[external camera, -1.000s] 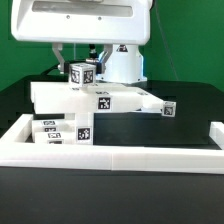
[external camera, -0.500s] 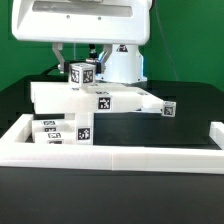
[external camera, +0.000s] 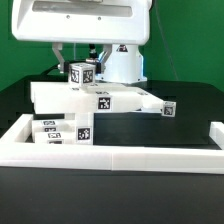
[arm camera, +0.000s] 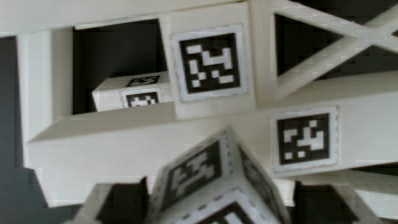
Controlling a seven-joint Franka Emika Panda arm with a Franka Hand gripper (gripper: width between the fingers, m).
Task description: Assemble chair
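Observation:
A small white cube-shaped block with black-and-white tags stands upright over the back of the chair's flat seat plate (external camera: 100,100). My gripper (external camera: 81,56) comes down from above and is shut on it. In the wrist view the same block (arm camera: 222,180) fills the space between my two dark fingers (arm camera: 121,205), with the gripper (arm camera: 222,208) closed on its sides. Beyond it lies the seat frame (arm camera: 214,120) with its tags and slanted bars. More tagged white chair parts (external camera: 60,130) lie below the plate at the exterior view's left.
A long low white border wall (external camera: 110,157) runs along the front and up both sides of the black table. The robot's white base (external camera: 125,62) stands behind the parts. A small tagged block (external camera: 168,108) sticks out at the plate's right end.

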